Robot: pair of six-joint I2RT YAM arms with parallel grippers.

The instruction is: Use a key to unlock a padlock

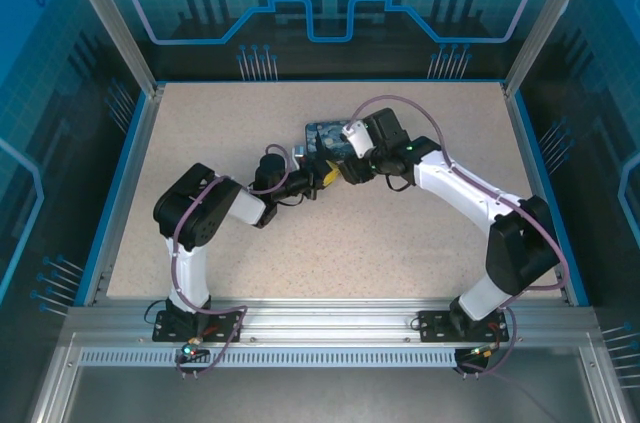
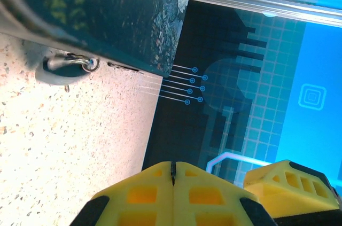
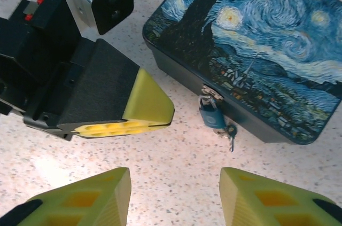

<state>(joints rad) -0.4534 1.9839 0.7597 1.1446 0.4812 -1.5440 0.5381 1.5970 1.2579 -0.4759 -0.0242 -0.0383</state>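
A tiny bluish-teal padlock (image 3: 212, 114) hangs by its thin silvery shackle from the front hasp of the painted tin. The small silvery key (image 3: 231, 134) hangs from the lock's lower end; it appears to sit in the keyhole. My left gripper (image 3: 152, 121) is shut with nothing in it, a short way left of the padlock; its tips (image 2: 172, 175) are pressed together. My right gripper (image 3: 175, 194) is open, above bare table just in front of the lock. In the left wrist view the padlock (image 2: 56, 70) is under the tin's edge.
The rectangular tin (image 3: 256, 33), printed with a blue-and-yellow night sky, lies closed on the speckled table (image 1: 250, 243) near the back middle (image 1: 322, 133). Both arms meet just in front of it. Blue rails and blue-patterned walls (image 1: 130, 163) enclose the table.
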